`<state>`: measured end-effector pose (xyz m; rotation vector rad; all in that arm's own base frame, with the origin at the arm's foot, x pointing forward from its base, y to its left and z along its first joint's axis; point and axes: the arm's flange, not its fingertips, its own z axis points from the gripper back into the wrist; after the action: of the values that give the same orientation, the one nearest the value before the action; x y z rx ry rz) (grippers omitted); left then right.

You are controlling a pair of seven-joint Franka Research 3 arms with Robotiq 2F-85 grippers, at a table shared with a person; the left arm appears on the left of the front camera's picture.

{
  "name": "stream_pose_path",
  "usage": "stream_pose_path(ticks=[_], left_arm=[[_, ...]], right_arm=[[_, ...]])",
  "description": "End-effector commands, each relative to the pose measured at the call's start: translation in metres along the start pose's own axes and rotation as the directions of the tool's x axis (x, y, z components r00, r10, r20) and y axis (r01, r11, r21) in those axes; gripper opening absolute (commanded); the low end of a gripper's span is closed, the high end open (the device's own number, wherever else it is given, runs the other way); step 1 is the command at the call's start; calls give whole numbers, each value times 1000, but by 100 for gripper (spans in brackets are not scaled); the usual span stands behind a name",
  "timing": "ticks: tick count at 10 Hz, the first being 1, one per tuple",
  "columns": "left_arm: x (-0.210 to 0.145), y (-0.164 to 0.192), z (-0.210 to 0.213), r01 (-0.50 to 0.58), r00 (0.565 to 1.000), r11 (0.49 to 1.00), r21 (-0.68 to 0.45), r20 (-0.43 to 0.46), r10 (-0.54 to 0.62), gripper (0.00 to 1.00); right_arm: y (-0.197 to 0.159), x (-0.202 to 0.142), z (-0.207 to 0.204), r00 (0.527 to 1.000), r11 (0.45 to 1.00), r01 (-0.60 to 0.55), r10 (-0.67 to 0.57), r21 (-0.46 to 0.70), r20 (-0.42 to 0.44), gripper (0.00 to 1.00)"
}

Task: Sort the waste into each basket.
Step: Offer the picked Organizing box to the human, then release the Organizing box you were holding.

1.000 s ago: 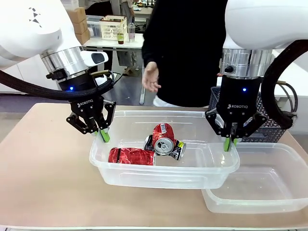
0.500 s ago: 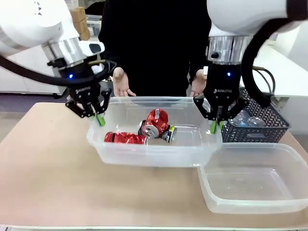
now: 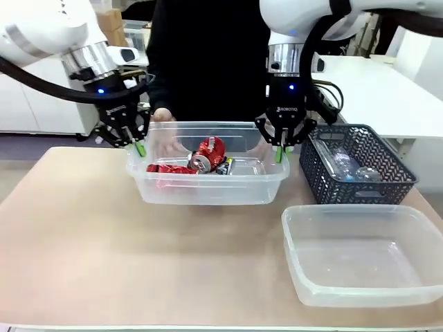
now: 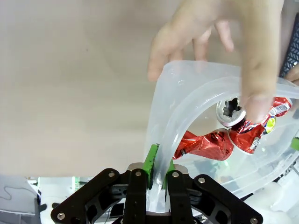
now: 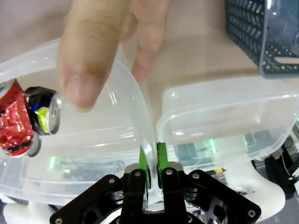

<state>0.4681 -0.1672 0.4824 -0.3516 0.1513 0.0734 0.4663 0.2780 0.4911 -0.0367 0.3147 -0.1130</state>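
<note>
The left claw (image 3: 138, 147) and the right claw (image 3: 280, 153) are each pinched onto an opposite end rim of the clear plastic tub (image 3: 208, 187), probably so that it stays level between the two arms. The crushed red cans (image 3: 204, 160) lie huddled on its floor at the desk's (image 3: 83, 242) far side. There the person's hand (image 4: 219, 42) touches the rim, seemingly to receive it.

ROBOTIQ, seemingly, on the right hand (image 3: 280, 153).
</note>
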Motion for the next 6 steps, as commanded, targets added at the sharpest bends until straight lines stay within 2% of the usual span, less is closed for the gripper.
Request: stream_pose_path(ticks=[1, 2, 6], left_arm=[[-11, -3, 4, 8, 1000, 1000, -1, 6, -8, 7], [-11, -3, 4, 8, 1000, 1000, -1, 6, -8, 7], [-11, -3, 4, 8, 1000, 1000, -1, 6, -8, 7]], right_arm=[[2, -5, -9, 1000, 999, -6, 4, -49, -27, 9], [0, 0, 0, 1000, 1000, 0, 0, 0, 0, 9], [0, 0, 0, 1000, 1000, 0, 0, 0, 0, 9]])
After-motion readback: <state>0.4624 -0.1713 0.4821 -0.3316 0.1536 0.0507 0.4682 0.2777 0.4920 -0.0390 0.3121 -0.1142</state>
